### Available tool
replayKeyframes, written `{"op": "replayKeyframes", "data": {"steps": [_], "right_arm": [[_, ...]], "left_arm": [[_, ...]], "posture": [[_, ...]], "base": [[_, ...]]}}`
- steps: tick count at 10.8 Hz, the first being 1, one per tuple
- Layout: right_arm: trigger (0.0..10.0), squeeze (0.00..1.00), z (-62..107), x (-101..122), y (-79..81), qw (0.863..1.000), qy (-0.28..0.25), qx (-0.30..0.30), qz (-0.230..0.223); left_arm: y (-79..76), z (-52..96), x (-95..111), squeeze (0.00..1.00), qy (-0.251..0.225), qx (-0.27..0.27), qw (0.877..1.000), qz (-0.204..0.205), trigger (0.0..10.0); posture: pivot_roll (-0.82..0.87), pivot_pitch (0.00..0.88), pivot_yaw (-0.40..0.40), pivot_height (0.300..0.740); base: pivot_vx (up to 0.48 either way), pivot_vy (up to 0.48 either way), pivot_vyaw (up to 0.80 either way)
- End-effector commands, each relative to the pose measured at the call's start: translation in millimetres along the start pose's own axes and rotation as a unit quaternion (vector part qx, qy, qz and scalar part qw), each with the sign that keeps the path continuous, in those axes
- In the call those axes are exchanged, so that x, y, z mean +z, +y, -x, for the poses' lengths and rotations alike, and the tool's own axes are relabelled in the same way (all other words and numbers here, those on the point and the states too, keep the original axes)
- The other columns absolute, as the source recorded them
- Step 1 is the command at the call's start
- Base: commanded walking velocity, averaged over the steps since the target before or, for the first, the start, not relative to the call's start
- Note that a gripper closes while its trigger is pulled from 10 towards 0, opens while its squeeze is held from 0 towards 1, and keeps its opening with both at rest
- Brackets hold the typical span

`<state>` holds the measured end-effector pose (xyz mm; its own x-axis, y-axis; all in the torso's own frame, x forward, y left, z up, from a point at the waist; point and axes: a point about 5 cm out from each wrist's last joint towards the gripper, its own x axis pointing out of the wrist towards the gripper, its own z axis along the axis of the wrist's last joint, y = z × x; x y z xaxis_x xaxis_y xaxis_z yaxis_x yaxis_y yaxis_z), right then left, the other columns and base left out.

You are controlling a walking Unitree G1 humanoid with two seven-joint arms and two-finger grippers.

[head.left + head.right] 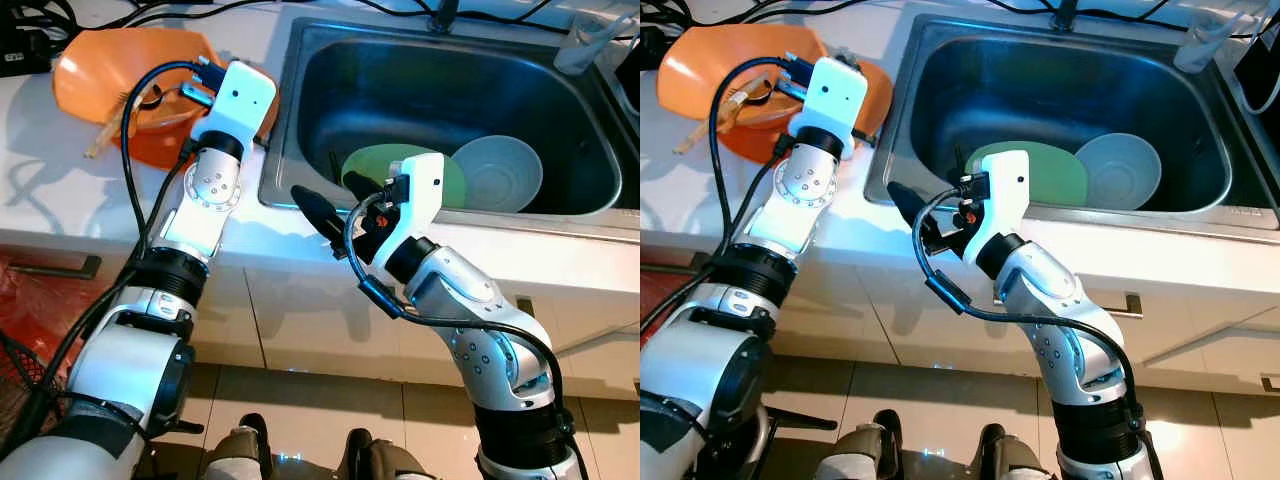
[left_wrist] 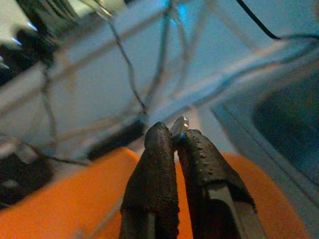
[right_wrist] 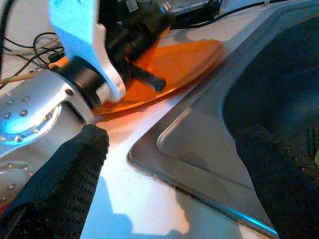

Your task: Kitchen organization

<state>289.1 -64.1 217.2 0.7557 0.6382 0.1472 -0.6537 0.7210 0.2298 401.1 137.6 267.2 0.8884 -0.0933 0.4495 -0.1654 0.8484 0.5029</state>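
Left hand (image 2: 175, 144), over the orange tray (image 1: 95, 75) on the white bench (image 1: 40, 170), pinches a small shiny item (too blurred to identify) between closed fingers. Right hand (image 3: 174, 164), fingers spread wide, hovers at the sink (image 1: 300, 60) front corner; inside the basin lie a green plate (image 1: 455, 185) and, beside it, a pale bowl (image 1: 500, 170).

One steel sink (image 1: 300, 120) fills the scene from 12 to 3 o'clock. Inside it lie two dishes: one green plate (image 1: 375, 165) near the centre and one pale bowl (image 1: 497, 172) just beside it, toward 3 o'clock. One orange tray (image 1: 100, 70) sits on the counter at 10 o'clock, with what looks like one wooden stick (image 1: 100, 143) on it. One clear cup (image 1: 590, 40) stands at 1 o'clock.
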Motion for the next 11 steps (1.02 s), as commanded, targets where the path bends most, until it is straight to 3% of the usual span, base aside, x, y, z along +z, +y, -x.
{"op": "replayKeyframes", "data": {"steps": [1,4,11], "right_arm": [[10.0,0.0,-0.6,4.0,0.7,1.0,-0.007,0.007,0.007],[10.0,0.0,-1.5,4.7,0.7,1.0,-0.008,0.009,0.011],[10.0,0.0,-6.7,7.7,-0.2,1.0,-0.014,0.019,0.016]], "left_arm": [[2.2,-1.8,8.0,0.0,-0.021,0.016,1.0,-0.004,0.0],[8.0,-2.9,13.6,0.0,-0.04,0.038,0.998,-0.012,0.0],[26.4,-12.1,65.5,0.0,-0.129,0.083,0.988,0.011,0.0]], "posture": [[-0.02,0.22,-0.06,0.74],[-0.02,0.214,-0.062,0.74],[-0.01,0.184,-0.066,0.74]], "base": [[0.0,0.0,0.0],[0.0,0.0,0.0],[0.0,0.0,0.0]]}}
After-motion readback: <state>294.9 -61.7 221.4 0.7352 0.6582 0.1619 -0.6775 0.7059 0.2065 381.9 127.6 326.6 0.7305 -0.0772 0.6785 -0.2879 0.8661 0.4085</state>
